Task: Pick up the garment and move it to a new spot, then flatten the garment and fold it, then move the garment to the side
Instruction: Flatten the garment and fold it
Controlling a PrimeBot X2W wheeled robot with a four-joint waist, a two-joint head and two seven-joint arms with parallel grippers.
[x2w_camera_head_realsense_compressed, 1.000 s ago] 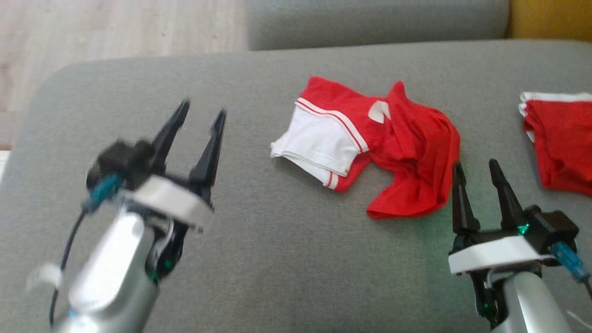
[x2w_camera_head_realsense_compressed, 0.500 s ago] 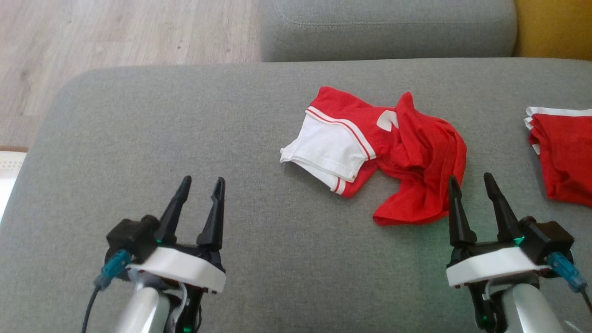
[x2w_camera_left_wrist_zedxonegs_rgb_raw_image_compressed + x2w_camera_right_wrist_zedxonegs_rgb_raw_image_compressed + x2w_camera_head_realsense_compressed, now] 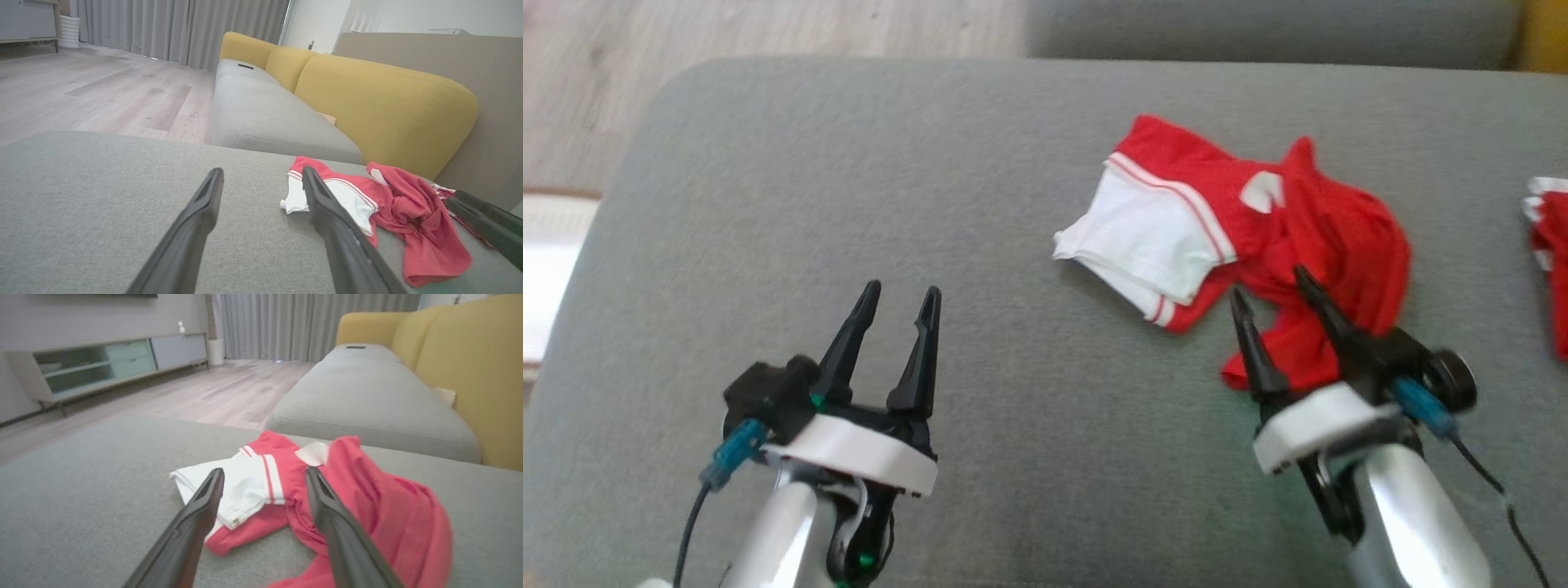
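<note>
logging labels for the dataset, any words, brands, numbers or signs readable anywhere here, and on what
None can be read.
The red and white garment carries a small white patch, but no letters show on it.
The grey cushion and the yellow sofa back bear no text.

Crumpled red-and-white garment (image 3: 1258, 220) lies right of centre on the grey cushion (image 3: 849, 163). Right gripper (image 3: 1267, 282), lower right, jaws apart, fingertips over the garment's lower edge; contact cannot be told. Left gripper (image 3: 903, 289), lower left, jaws apart, empty, over bare cushion. Another red cloth (image 3: 1553, 269) at right edge.
</note>
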